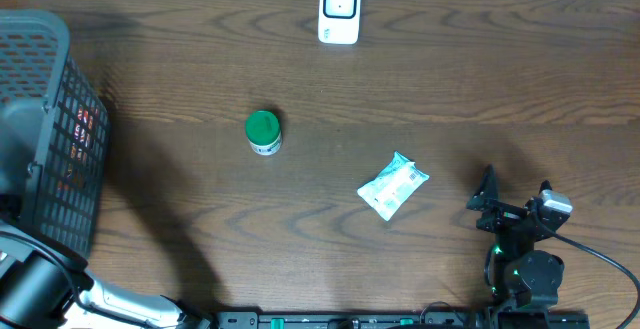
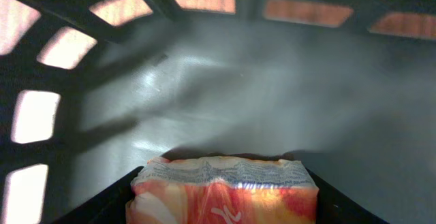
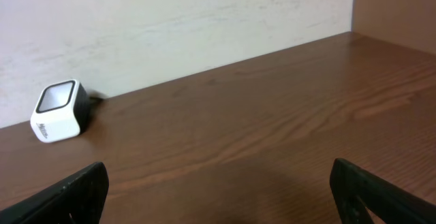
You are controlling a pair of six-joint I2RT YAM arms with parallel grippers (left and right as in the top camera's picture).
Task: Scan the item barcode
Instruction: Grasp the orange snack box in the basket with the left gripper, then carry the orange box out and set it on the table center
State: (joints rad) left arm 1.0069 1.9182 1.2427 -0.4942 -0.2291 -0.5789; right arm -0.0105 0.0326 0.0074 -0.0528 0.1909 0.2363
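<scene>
Inside the black basket [image 1: 62, 109], my left gripper [image 2: 223, 183] has an orange and red packet [image 2: 225, 198] between its fingers. The packet fills the gap and both fingers [image 2: 109, 200] lie against its sides, over the basket's grey floor [image 2: 225, 81]. From overhead this gripper is out of view. The white barcode scanner [image 1: 339, 11] stands at the table's far edge, also in the right wrist view [image 3: 60, 112]. My right gripper [image 1: 516, 193] rests near the front right, wide open with nothing between its fingers [image 3: 221, 197].
A small jar with a green lid [image 1: 263, 131] stands left of the table's middle. A white and green packet [image 1: 393, 186] lies right of the middle. The basket takes up the left edge, with more red items behind its mesh [image 1: 84, 127].
</scene>
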